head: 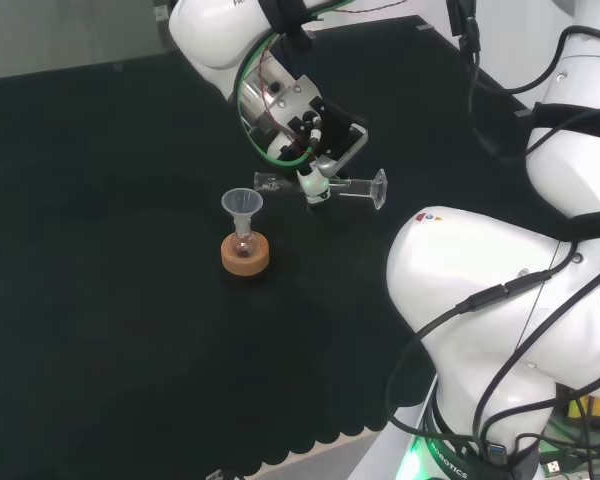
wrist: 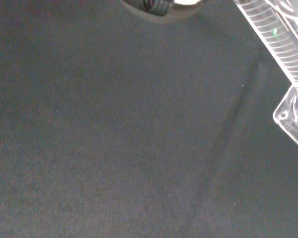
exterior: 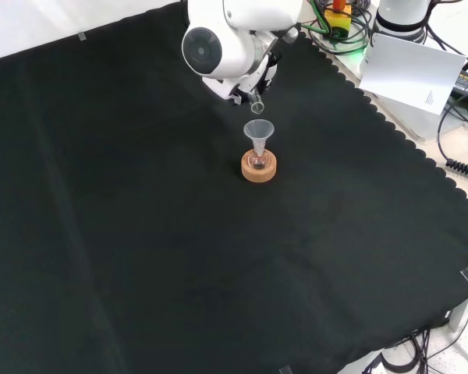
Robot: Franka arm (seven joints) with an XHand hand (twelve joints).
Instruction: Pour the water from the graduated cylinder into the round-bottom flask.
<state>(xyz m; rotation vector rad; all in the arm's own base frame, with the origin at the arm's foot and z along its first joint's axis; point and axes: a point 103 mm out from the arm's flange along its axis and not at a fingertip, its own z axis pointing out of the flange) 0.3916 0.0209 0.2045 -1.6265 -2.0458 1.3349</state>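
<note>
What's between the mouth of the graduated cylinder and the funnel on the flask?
Nothing: in the front view the graduated cylinder mouth hangs just above the funnel, with bare black cloth behind.

We see even, bright overhead light, and the black cloth [exterior: 140,234] soaks it up with barely any shadow. The arm's white links [head: 500,300] glare almost to blank in the head view. In the wrist view the graduated cylinder [wrist: 283,54] catches soft highlights, and a faint crease shades the cloth, which looks grainy and greyish.
</note>
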